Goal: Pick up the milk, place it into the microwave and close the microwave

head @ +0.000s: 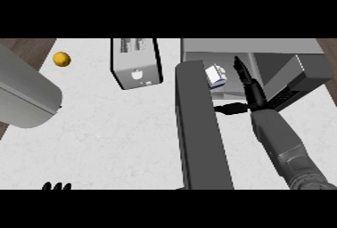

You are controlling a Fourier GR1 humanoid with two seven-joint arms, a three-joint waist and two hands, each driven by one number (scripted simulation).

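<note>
Milk (pixel 216 75): small white-and-blue carton, right of centre in upper frame, inside cavity of microwave (pixel 270 46).
Right hand (pixel 248 89): just right of milk, fingers straight, thumb spread leftward, holding nothing.
Microwave door (pixel 201 133): open, dark slab running down centre frame.
Left hand (pixel 56 186): fingertips only, lower left edge, straight.
Grey boxy appliance (pixel 136 62): upper centre.
Yellow-orange fruit (pixel 61 59): upper left.
Counter (pixel 118 133): white.

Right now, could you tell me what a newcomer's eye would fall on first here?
The open microwave door runs down the counter right of centre, with the milk carton inside just beyond it. The right hand stretches in beside the carton, fingers straight.
</note>
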